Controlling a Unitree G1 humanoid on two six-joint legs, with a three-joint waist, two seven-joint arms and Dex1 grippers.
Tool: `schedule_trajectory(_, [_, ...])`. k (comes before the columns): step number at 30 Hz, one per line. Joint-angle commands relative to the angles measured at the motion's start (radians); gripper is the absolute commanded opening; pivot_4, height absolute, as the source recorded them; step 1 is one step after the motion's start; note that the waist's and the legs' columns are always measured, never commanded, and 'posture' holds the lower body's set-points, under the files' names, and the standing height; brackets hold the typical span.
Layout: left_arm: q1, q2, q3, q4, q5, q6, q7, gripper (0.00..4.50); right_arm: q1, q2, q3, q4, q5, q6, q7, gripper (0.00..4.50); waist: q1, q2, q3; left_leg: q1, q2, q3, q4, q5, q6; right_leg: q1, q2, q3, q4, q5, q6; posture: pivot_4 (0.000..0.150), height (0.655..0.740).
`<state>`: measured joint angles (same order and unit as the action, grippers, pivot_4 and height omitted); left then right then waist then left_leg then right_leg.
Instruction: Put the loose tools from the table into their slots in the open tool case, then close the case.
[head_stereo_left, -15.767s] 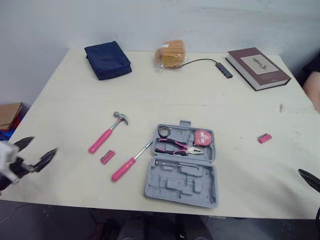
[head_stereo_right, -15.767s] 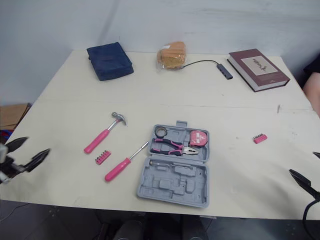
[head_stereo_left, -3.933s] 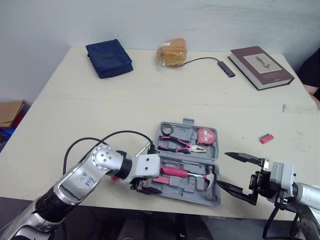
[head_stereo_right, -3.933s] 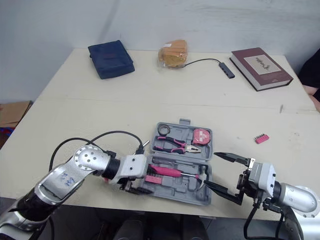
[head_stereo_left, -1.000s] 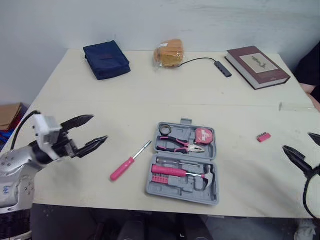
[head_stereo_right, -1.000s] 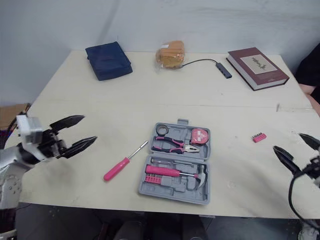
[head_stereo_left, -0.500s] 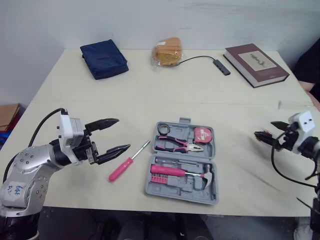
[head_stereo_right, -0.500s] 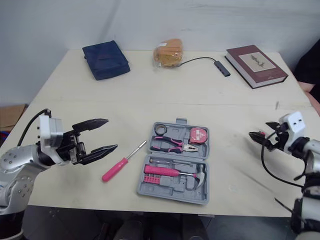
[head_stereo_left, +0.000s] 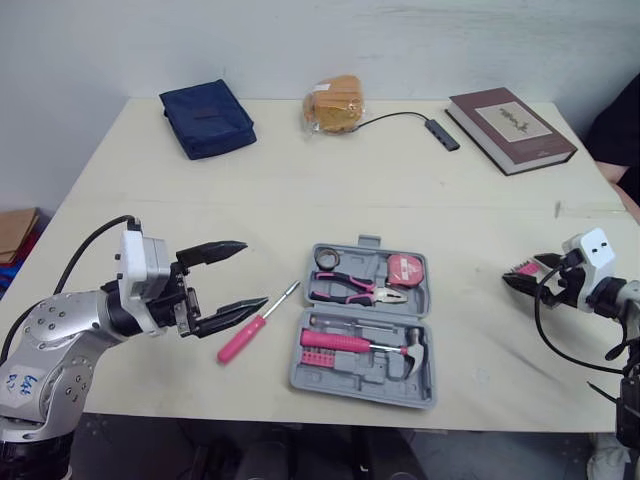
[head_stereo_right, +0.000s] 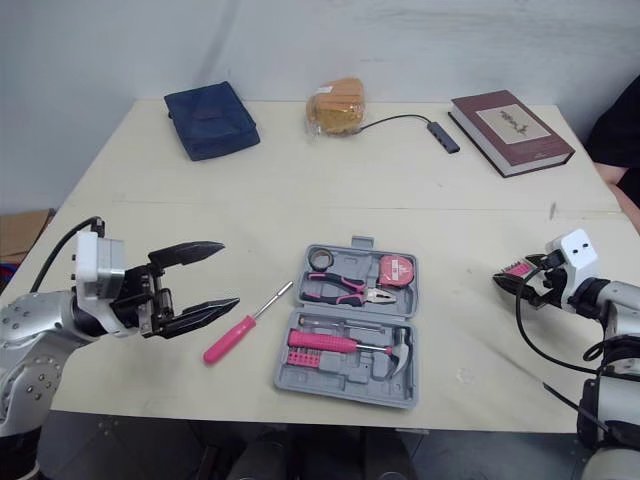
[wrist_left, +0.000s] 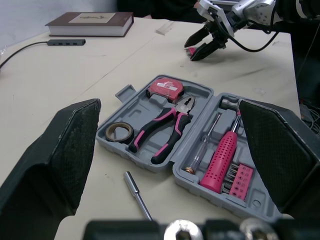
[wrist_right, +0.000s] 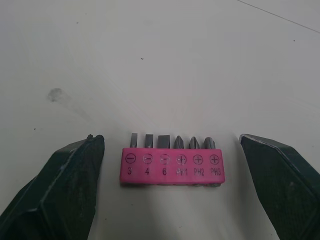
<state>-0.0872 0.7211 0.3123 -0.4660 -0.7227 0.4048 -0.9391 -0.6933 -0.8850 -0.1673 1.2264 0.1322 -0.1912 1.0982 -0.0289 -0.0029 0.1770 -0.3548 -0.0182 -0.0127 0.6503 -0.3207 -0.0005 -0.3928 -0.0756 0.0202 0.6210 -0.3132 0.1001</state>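
Along the far edge of the desk (head_stereo_left: 420, 190) sit a blue pouch (head_stereo_left: 208, 118), a bagged loaf (head_stereo_left: 335, 103), a USB hub (head_stereo_left: 441, 133) on its cable and a dark red book (head_stereo_left: 512, 117), all well apart from the work area. A person's arm (head_stereo_left: 625, 150) shows at the right edge.

The open tool case (head_stereo_left: 300, 370) lies near the front edge of the desk. Its far half holds a tape roll (head_stereo_left: 329, 260), pliers (head_stereo_left: 360, 293) and a tape measure (head_stereo_left: 404, 271). Its near half holds a hammer (head_stereo_left: 365, 345) lying across the case with its head to the right, and a pink bit strip (head_stereo_left: 322, 356).

The loose screwdriver (head_stereo_left: 255, 325) lies just left of the case. Its long axis runs diagonally, with the pink handle toward the near-left and the metal tip pointing at the case's left side. The left end effector (head_stereo_left: 256, 272) hangs open over the desk, its nearer finger close to the screwdriver's shaft. Bare desk lies to its left and in front of it.

The loose bit holder (wrist_right: 172, 167) lies flat on bare desk, well to the right of the case. The right end effector (head_stereo_left: 518, 274) is spread wide and straddles it. A finger (wrist_right: 65, 190) stands off each end without touching, so the holder's long axis spans the gap. Its six bits point away from the wrist. Nothing stands between it and the case.
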Motion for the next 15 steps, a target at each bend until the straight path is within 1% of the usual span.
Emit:
schedule_trajectory(1, [0.000,0.012,0.007,-0.019,-0.021,-0.006,-0.018,4.43,0.036,0.000,0.003,0.015,-0.023,0.002,-0.003,4.50,0.000,0.000,0.000,0.000,0.000,0.000,0.000,0.000,0.000,0.000,0.000,0.000,0.000,0.000,0.000,0.150,0.7400])
schedule_trajectory(5, [0.003,0.026,0.008,-0.011,-0.034,0.009,-0.050,4.43,0.036,0.014,-0.011,0.026,-0.008,0.077,-0.016,4.50,0.001,-0.001,0.000,0.000,0.000,0.000,0.000,0.000,0.000,0.001,0.000,0.000,0.000,0.000,0.000,0.150,0.7400])
schedule_trajectory(9, [0.001,0.041,0.013,0.000,-0.048,0.026,-0.075,4.43,0.048,0.020,-0.011,0.025,-0.014,0.102,-0.012,4.50,0.001,-0.004,-0.002,0.001,0.000,-0.001,0.000,0.000,0.000,0.001,0.000,0.000,0.000,0.000,0.000,0.150,0.7400])
schedule_trajectory(10, [0.001,0.044,0.013,0.002,-0.048,0.027,-0.079,4.50,0.049,0.021,-0.013,0.025,-0.013,0.105,-0.010,3.98,0.001,-0.004,-0.002,0.001,0.000,-0.001,0.000,0.000,0.000,0.001,0.000,-0.001,-0.001,0.000,0.000,0.150,0.7400])
schedule_trajectory(11, [0.001,0.046,0.014,0.003,-0.049,0.027,-0.081,4.50,0.050,0.021,-0.013,0.024,-0.016,0.104,-0.017,3.66,0.001,-0.005,-0.003,0.001,0.000,-0.001,0.000,0.000,0.000,0.002,0.000,-0.001,-0.001,0.000,0.000,0.150,0.7400])
schedule_trajectory(14, [0.000,0.050,0.016,-0.001,-0.057,0.038,-0.086,4.50,0.052,0.025,-0.027,0.022,-0.009,0.106,-0.023,2.34,0.000,-0.008,-0.005,0.001,0.000,-0.001,0.001,-0.001,0.002,0.002,-0.001,-0.001,-0.001,0.000,0.000,0.150,0.7400])
schedule_trajectory(15, [0.000,0.051,0.015,-0.002,-0.058,0.041,-0.086,4.50,0.050,0.029,-0.033,0.021,-0.005,0.106,-0.027,2.19,0.000,-0.009,-0.005,0.001,0.000,-0.001,0.001,-0.001,0.002,0.002,-0.001,-0.001,-0.001,0.000,0.000,0.150,0.7400])
